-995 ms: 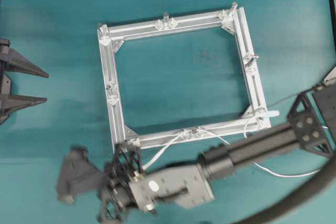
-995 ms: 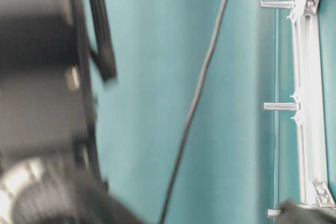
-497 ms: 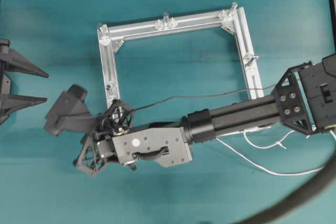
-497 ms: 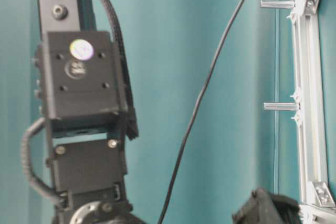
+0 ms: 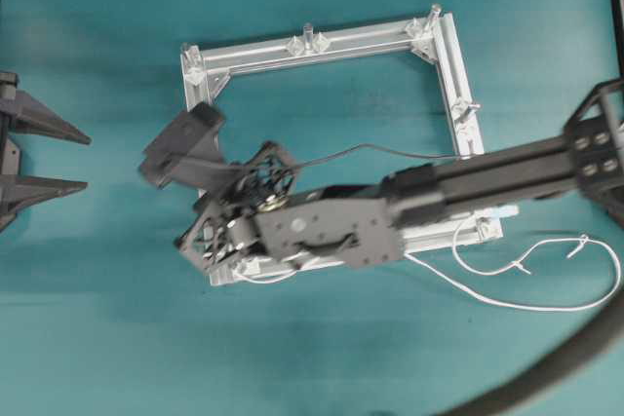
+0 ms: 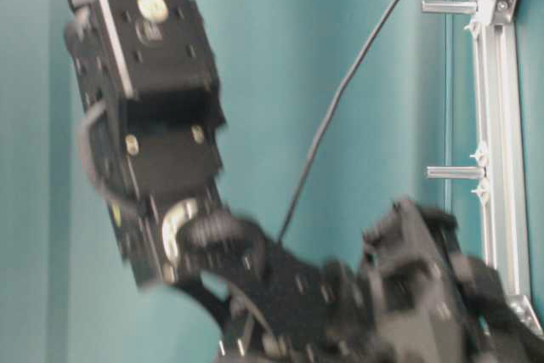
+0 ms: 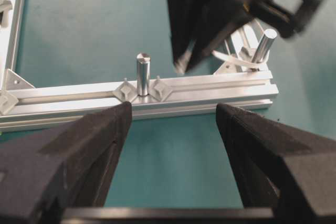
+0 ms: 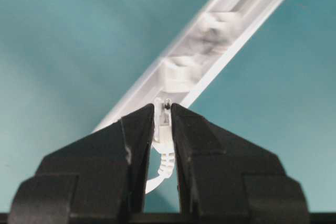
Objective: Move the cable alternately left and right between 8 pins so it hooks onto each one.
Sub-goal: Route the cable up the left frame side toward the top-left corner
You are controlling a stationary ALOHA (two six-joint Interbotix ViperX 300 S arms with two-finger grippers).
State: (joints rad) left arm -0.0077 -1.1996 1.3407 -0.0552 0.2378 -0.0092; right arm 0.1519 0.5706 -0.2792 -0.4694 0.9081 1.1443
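Note:
The white cable (image 5: 507,304) loops on the table at the right, then runs along the near bar of the silver frame (image 5: 322,46) to its bottom-left corner. My right gripper (image 5: 171,148) reaches across over the frame's left bar, shut on the cable's plug (image 8: 164,124). In the left wrist view the cable (image 7: 231,59) leads to the corner pin (image 7: 264,45), with the right gripper (image 7: 181,66) between it and the mid-bar pin (image 7: 143,74). Other pins (image 5: 307,34) stand on the far and right bars. My left gripper (image 5: 86,161) rests open left of the frame.
A thick dark hose (image 5: 556,377) curves across the bottom-right corner. A thin black arm wire (image 5: 390,150) hangs over the frame's inside. The right arm's body (image 5: 331,231) covers the frame's near-left part. Two pins (image 6: 455,172) show in the table-level view.
The right arm swung from below the frame's near bar up and over its left bar, carrying the plug. The cable now trails along the near bar. The left gripper has not moved.

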